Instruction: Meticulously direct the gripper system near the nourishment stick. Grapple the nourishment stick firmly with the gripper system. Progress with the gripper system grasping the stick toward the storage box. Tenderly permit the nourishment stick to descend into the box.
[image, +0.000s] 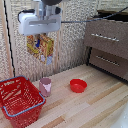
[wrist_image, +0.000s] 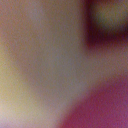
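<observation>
Exterior view first: we see the gripper system (image: 44, 36) raised high above the wooden table (image: 95, 105), its white boxy head near the top of the picture. The nourishment stick (image: 41, 46) hangs directly beneath the head, its upper edge caught between the short fingers and its yellow, orange and red face turned toward the camera, so we read the jaws as closed narrowly on the packet. Well below the jaws and toward the exterior view's left sits the storage box (image: 20, 100), its grey-blue rim facing up; the packet is not above its opening but a little to the exterior view's right of it. Almost straight below the jaws stands the pink cup (image: 45, 86), just beside the basket's wall. Farther toward the exterior view's right, also low down, the small red bowl (image: 78, 85) rests on the boards, and the brown drawers (image: 106, 46) stand behind it. In the wrist view we can make out only blurred patches of grey, yellow and pink, nothing we can name.
</observation>
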